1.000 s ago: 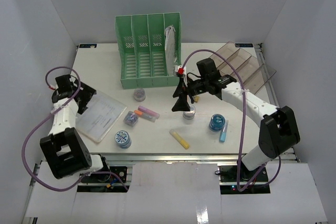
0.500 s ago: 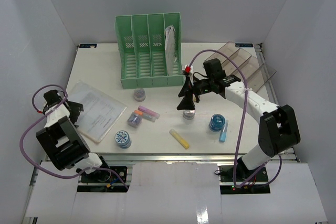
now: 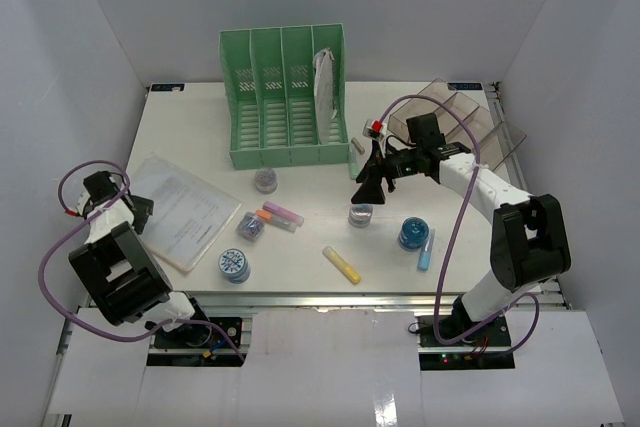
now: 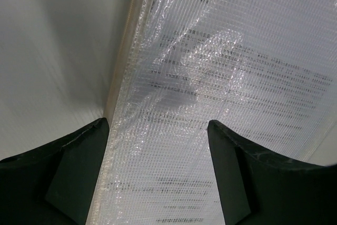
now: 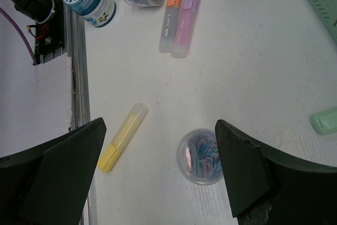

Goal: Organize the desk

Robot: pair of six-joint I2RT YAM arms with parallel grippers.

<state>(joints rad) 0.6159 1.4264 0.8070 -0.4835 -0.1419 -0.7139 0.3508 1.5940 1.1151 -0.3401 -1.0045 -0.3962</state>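
Note:
The desk (image 3: 300, 162) is a white tabletop with loose items. My right gripper (image 3: 368, 187) hangs open just above and behind a clear jar of coloured paper clips (image 3: 360, 215). In the right wrist view that gripper (image 5: 159, 125) is open and holds nothing; the clip jar (image 5: 202, 156) stands on the desk below its right finger, and a yellow highlighter (image 5: 124, 136) lies to the left. My left gripper (image 3: 138, 210) sits at the desk's left edge, open (image 4: 158, 125) over a mesh plastic sleeve with a printed sheet (image 4: 221, 77).
A green file rack (image 3: 285, 97) stands at the back, a clear brown tray (image 3: 465, 122) at the back right. Orange and purple highlighters (image 3: 280, 215), a second clip jar (image 3: 251, 228), a blue-white jar (image 3: 233, 265), a blue jar (image 3: 412, 233) and a blue highlighter (image 3: 426, 248) lie about.
My left arm has drawn back from over the sleeve to the desk's left edge. My right gripper has moved right and back, away from the clip jar, which stays on the desk.

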